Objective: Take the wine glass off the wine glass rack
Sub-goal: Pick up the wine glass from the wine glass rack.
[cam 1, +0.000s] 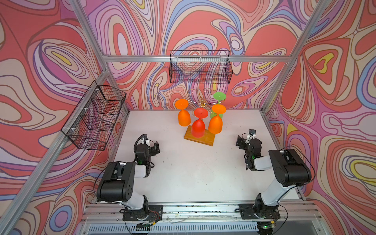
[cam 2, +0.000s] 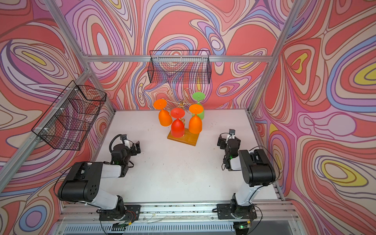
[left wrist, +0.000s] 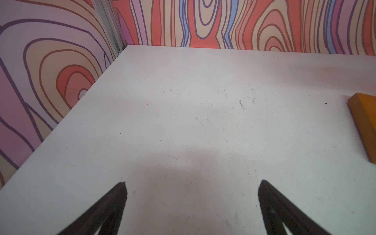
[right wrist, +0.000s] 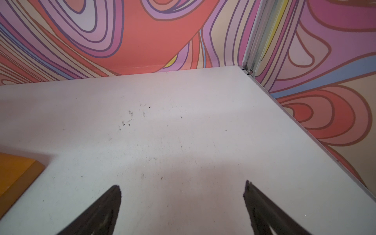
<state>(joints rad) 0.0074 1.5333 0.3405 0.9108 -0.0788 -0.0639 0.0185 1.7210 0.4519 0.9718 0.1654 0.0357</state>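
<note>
Reach not yet begun — the wine glass rack [cam 1: 203, 139] stands centre-back, the red wine glass [cam 1: 198, 128] hanging upside down nearest. Left gripper [left wrist: 192, 183] and right gripper [right wrist: 182, 184] gape wide, empty, well short — one likely must approach its bowl.

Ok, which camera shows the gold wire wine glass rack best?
Either top view: the whole gold wire rack shows there, curled arms and all. Both wrist views catch just a corner of its honey-brown wooden base.
</note>
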